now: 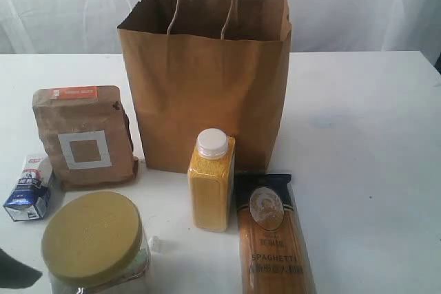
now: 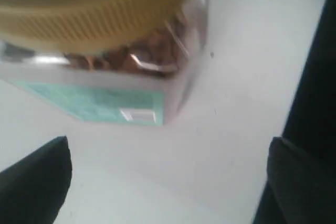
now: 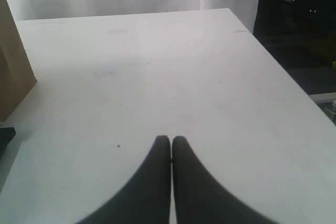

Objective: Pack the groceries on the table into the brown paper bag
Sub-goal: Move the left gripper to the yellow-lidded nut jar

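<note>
tall brown paper bag (image 1: 207, 87), twisted loop handles, standing open on white table (image 1: 358, 135), gold-lidded clear jar (image 1: 93, 239) at front left, left gripper (image 2: 168, 148) fingers spread wide near it, right gripper (image 3: 171, 141) fingers pressed together

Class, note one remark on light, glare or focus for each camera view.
Exterior view: soft, even light, white backdrop washed out, lettering on the spaghetti packet readable. Left wrist view: gold-lidded jar too close, blurred, glare streaks on its clear wall. Right wrist view: table sharp, dark beyond its edge.
</note>
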